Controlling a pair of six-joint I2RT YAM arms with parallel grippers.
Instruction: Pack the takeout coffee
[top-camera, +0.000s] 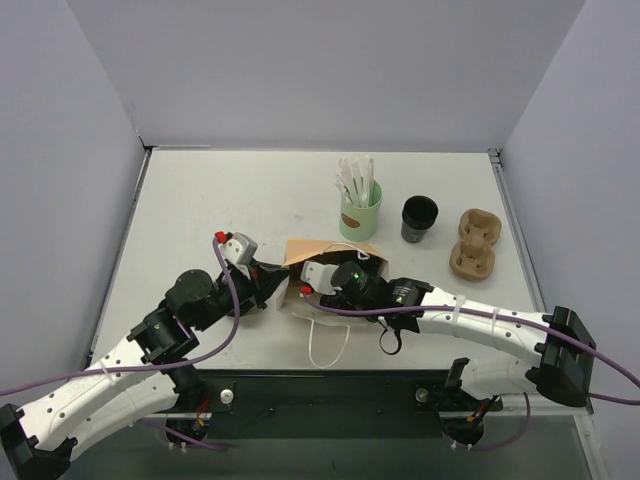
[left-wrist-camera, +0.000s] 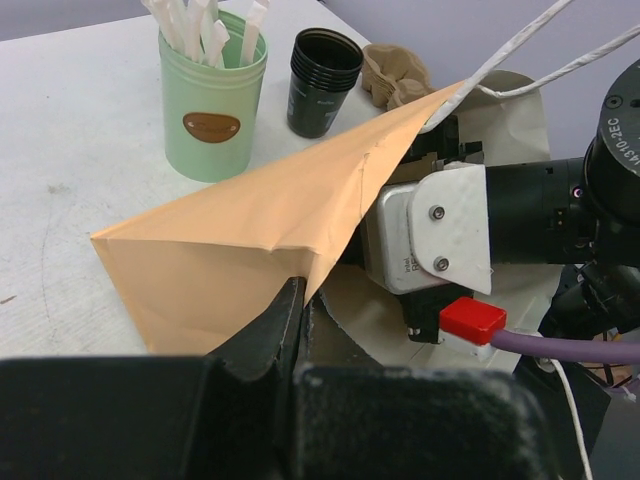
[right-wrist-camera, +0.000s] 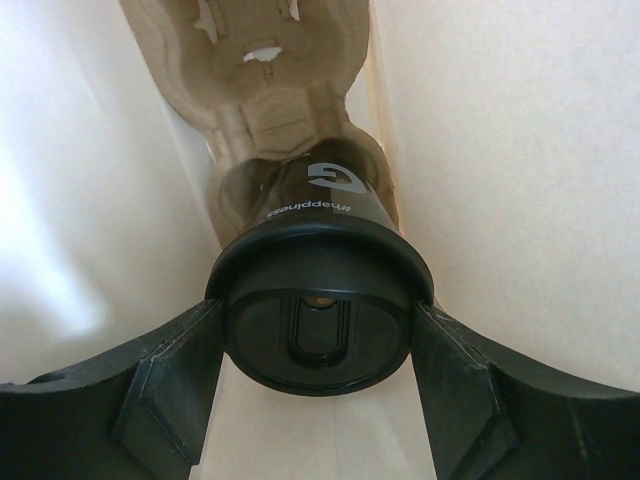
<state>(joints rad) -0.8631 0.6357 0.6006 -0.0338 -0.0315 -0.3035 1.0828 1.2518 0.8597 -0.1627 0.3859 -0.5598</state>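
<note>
Okay, my right tool clamps the likely light, crushable takeout coffee by its stiff lid, inside the bag my left tool pinches.

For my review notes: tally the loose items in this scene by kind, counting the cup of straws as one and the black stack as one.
Paper bag: 1
Lidded coffee cup, inside the bag: 1
Pulp cup carrier: 2, the second inside the bag
Mint-green cup of straws: 1
Black nested stack: 1
Total: 6
</note>
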